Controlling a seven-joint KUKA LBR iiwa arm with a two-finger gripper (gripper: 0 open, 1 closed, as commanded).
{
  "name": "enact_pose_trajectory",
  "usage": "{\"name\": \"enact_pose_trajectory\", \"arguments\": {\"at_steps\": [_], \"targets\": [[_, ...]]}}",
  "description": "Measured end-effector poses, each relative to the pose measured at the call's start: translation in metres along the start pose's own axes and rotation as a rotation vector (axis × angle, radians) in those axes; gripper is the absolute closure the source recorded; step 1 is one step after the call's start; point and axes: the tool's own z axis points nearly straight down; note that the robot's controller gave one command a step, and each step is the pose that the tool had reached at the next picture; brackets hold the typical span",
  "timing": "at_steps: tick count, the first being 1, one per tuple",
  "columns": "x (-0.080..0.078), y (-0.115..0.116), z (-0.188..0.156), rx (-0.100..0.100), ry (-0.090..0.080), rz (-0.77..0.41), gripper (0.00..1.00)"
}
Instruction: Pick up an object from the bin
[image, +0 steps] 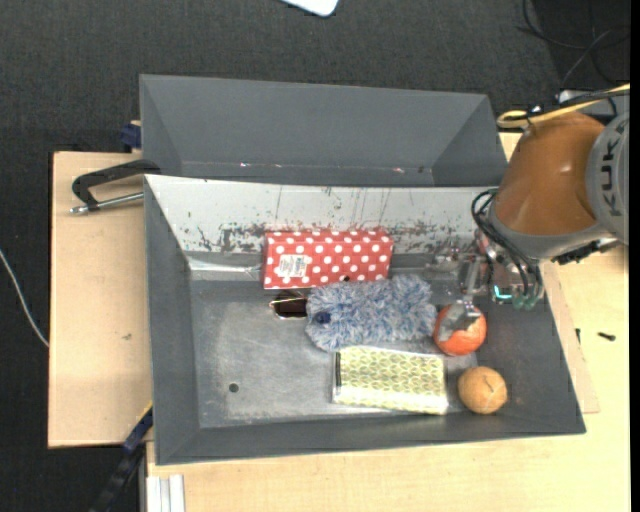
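My gripper (467, 300) reaches down at the right side of the bin, right above a small orange-red round thing (461, 336) and touching or nearly touching its top. A tan round ball (483, 389) lies just in front of that, near the bin's front right corner. To the left of the gripper sprawls a fluffy blue-and-white thing (370, 310).
A red box with white dots (327, 257) leans at the back wall. A flat green-patterned pack (390, 378) lies in front of the fluffy thing. A small dark thing (288, 307) peeks out at the fluffy thing's left end. The arm's orange cover hangs over the bin's right rim.
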Motion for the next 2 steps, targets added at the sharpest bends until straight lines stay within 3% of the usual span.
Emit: {"name": "enact_pose_trajectory", "arguments": {"at_steps": [1, 2], "targets": [[-0.002, 0.000, -0.004, 0.001, -0.008, -0.001, 0.00], [0.023, 0.006, 0.054, 0.000, -0.014, 0.269, 1.00]]}}
